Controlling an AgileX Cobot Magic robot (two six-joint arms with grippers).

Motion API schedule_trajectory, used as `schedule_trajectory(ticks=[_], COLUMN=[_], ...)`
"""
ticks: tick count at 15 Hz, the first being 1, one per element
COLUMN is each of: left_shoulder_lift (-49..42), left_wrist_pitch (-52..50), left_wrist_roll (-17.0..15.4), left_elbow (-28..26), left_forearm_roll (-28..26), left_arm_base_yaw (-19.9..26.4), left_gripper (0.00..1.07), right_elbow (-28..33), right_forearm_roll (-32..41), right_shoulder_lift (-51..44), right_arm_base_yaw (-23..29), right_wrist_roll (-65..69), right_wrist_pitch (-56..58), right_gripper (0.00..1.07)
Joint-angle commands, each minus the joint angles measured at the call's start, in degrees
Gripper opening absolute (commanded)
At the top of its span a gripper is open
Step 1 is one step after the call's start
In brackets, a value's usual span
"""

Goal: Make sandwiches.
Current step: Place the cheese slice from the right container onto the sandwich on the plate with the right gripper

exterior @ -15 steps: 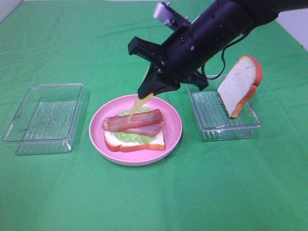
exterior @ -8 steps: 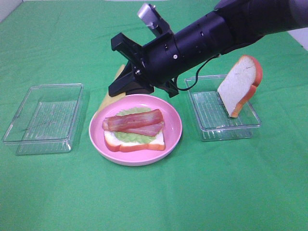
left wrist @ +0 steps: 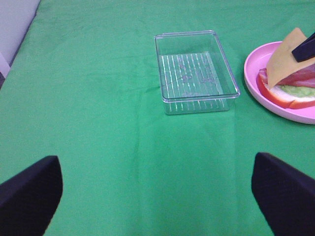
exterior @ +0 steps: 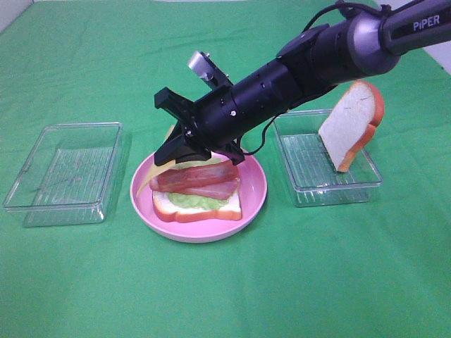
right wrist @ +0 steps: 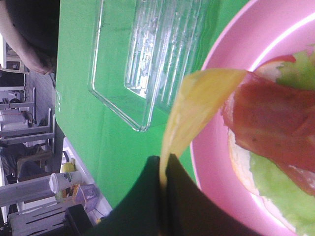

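Right tool (exterior: 171,149) is clamped on the cheese slice (exterior: 146,177), which droops over the pink plate's (exterior: 254,201) left rim, its free end touching the bacon (exterior: 196,180).

To do it well: carry the slice further right so it's centred over the bacon, lower till it lies flat, then let go; dropped now it'd likely hang off the edge.

The sandwich base (exterior: 197,204) sits on the plate; top bread slice (exterior: 351,124) leans in the right tray (exterior: 352,184).

Left tool (left wrist: 157,196) hangs open over bare desk (left wrist: 98,147), idle.

Vs 0.5 s ago: right tool is lower & nearer the plate, and the cheese has gone from behind the plate's edge onto it.
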Motion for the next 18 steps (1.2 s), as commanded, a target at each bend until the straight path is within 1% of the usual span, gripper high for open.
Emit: schedule_trajectory(ticks=[1,4,7,8,14,15,16,17,18], left_shoulder_lift=[-1.1,-1.1,-1.1,-1.1,-1.1,-1.1,-1.1,-1.1,-1.1], left_wrist_pitch=[-0.9,-0.9,-0.9,-0.9,-0.9,-0.9,-0.9,-0.9,-0.9], left_wrist_roll=[-0.4,-0.4,-0.5,-0.4,-0.4,-0.4,-0.4,-0.4,-0.4], left_elbow=[0.1,0.1,0.1,0.1,0.1,0.1,0.1,0.1,0.1], left_forearm_roll=[-0.5,-0.5,-0.5,-0.5,-0.6,-0.6,-0.6,-0.6,-0.6], left_arm_base_yaw=[0.3,0.3,0.3,0.3,0.3,0.3,0.3,0.3,0.3], left_gripper=[0.98,0.98,0.98,0.98,0.98,0.98,0.98,0.98,0.98], right_elbow=[-0.5,-0.5,-0.5,-0.5,-0.5,-0.5,-0.5,-0.5,-0.5], right_forearm_roll=[-1.2,-4.9,-7.6,-9.6,-11.3,-11.3,-11.3,-11.4,-12.0], right_shoulder_lift=[0.5,0.5,0.4,0.3,0.3,0.2,0.2,0.1,-0.3], right_arm_base_yaw=[-0.2,-1.5,-4.1,-4.2,-4.0,-4.0,-4.0,-4.0,-4.0], right_wrist_roll=[0.2,0.4,2.3,3.4,5.1,5.1,5.1,5.1,5.1], right_wrist_pitch=[0.3,0.1,0.3,0.5,1.7,1.7,1.7,1.8,1.8], right_gripper=[0.00,0.00,0.00,0.00,0.00,0.10,0.16,0.37,0.62])
